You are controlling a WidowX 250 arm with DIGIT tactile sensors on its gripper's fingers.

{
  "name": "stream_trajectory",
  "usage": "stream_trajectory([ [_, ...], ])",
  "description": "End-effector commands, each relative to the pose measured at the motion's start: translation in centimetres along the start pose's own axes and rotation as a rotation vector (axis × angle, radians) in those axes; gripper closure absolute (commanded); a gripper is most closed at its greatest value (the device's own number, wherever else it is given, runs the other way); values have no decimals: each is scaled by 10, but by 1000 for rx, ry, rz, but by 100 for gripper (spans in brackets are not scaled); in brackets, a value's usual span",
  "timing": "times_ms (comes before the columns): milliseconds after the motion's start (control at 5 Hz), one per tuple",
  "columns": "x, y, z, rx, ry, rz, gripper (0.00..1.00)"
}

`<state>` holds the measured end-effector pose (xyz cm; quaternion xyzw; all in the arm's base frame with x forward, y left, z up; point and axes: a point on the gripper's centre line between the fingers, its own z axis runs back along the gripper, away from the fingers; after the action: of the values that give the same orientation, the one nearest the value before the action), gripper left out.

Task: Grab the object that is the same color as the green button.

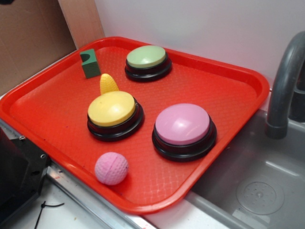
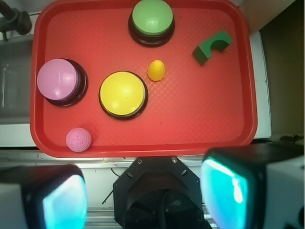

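A small dark green block with a curved notch lies at the far left of the red tray; in the wrist view the block is at the upper right. The pale green button on a black base stands to its right at the tray's back, and in the wrist view the green button is at top centre. My gripper hangs open high above the tray's near edge, its two cyan-padded fingers wide apart with nothing between them. The gripper is not seen in the exterior view.
A yellow button, a pink button, a yellow corn-shaped piece and a pink dimpled ball share the tray. A grey faucet and sink basin lie to the right. The robot's black base is at the lower left.
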<state>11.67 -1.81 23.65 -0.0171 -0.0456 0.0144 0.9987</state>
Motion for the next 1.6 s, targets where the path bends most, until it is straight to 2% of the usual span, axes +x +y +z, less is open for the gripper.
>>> stream_trajectory([
  [0, 0, 0, 0, 0, 0, 0, 0],
  [600, 63, 46, -56, 54, -59, 400, 0],
  [1000, 106, 101, -107, 142, -111, 725, 0],
  [1400, 123, 126, -149, 208, -161, 886, 0],
])
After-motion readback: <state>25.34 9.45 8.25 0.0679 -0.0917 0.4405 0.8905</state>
